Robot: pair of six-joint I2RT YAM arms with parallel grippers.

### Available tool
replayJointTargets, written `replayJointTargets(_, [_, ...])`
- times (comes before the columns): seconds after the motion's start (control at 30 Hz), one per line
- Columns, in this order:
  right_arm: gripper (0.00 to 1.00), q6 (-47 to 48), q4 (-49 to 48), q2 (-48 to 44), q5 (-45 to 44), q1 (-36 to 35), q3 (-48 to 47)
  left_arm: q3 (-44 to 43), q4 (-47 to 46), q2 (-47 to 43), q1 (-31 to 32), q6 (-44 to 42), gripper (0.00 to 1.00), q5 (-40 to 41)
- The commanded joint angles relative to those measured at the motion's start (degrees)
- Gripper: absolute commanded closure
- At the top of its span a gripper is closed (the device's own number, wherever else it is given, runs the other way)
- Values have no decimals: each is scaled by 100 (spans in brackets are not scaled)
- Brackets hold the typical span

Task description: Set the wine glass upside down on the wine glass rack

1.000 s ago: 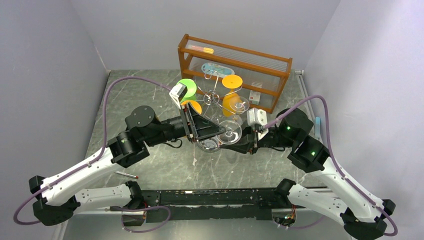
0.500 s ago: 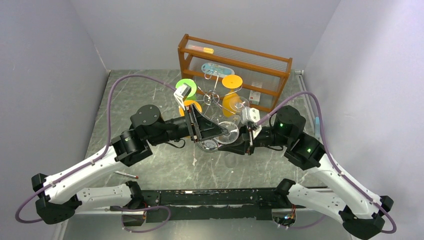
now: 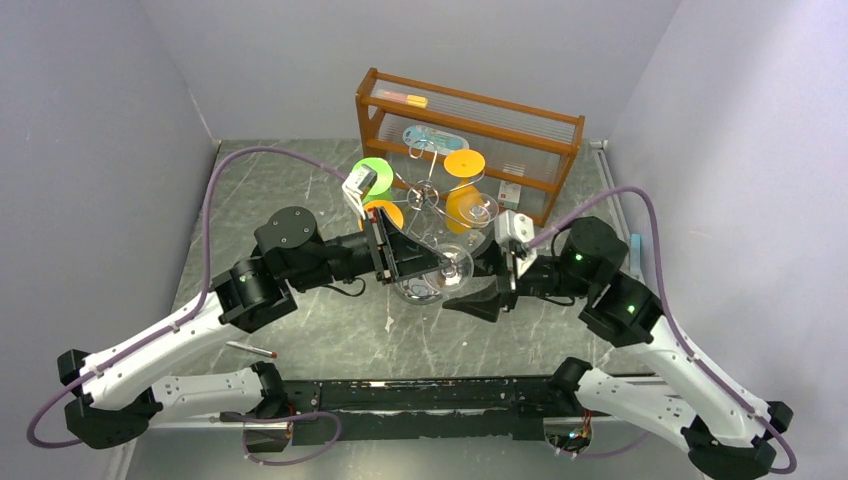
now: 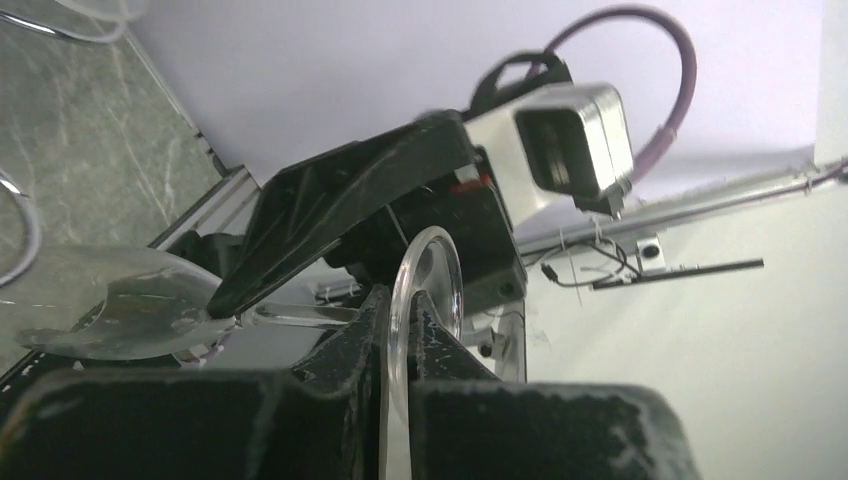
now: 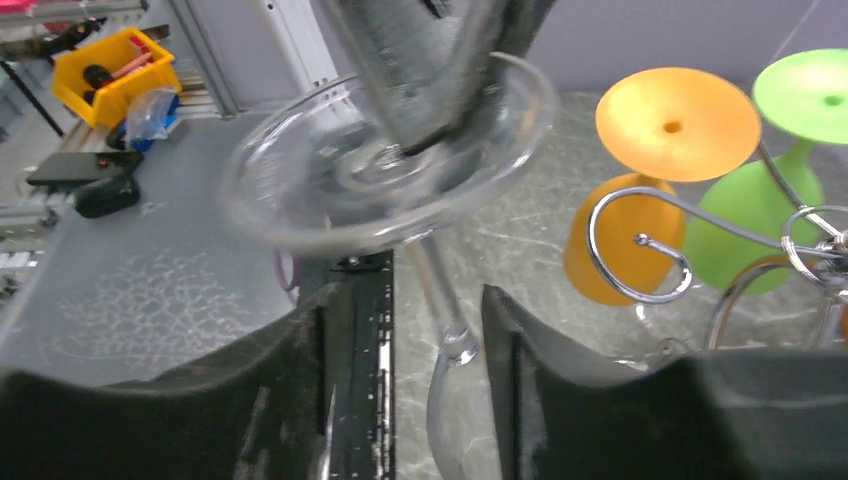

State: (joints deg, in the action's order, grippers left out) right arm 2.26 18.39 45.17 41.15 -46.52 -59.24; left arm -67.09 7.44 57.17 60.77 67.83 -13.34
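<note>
Top cam: you've got 2 arms meeting nose to nose over the table [image 3: 300,200]. Your left gripper [image 3: 440,263] is clamped on the foot of the 1 clear wine glass [image 3: 456,268]. The glass hangs upside down, w/ its stem running from those tips down through your right gripper [image 3: 478,285], whose fingers stand apart. Just beyond both tools is the 1 wine glass rack [image 3: 428,195], carrying 2 orange glasses [image 3: 463,205] and 1 green glass [image 3: 372,170]. Past that is 1 wooden shelf [image 3: 470,112]. Left wrist cam: the 2 left fingers [image 4: 345,350] pinch the thin round foot edge-on right at their tips. The stem goes ahead and to the left into the bowl of the wine glass [image 4: 140,312], and 1 right finger [image 4: 330,212] slants across above the stem. Right wrist cam: the foot of the wine glass [image 5: 300,190] sits straight ahead of your right gripper [image 5: 437,335], nipped by the left fingers [image 5: 420,60]. The stem drops back btwn your 2 right fingers w/ a gap either side, so nothing is gripped there. Off to the right of that tool you see 1 curled arm of the wine glass rack [image 5: 640,250], w/ 1 orange glass [image 5: 665,125] and 1 green glass [image 5: 810,95] hung foot-up. The held glass is near the rack but apart from it.
</note>
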Motion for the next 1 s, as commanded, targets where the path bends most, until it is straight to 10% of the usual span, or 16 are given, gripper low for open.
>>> replayJointTargets(0.0, [39, -431, 186, -431, -290, -31, -33, -389, 343, -28, -3, 4, 95, 686])
replayJointTargets(0.97, [29, -1375, 668, -2370, -2067, -32, 363, -1059, 1228, 722, -35, 19, 95, 2978])
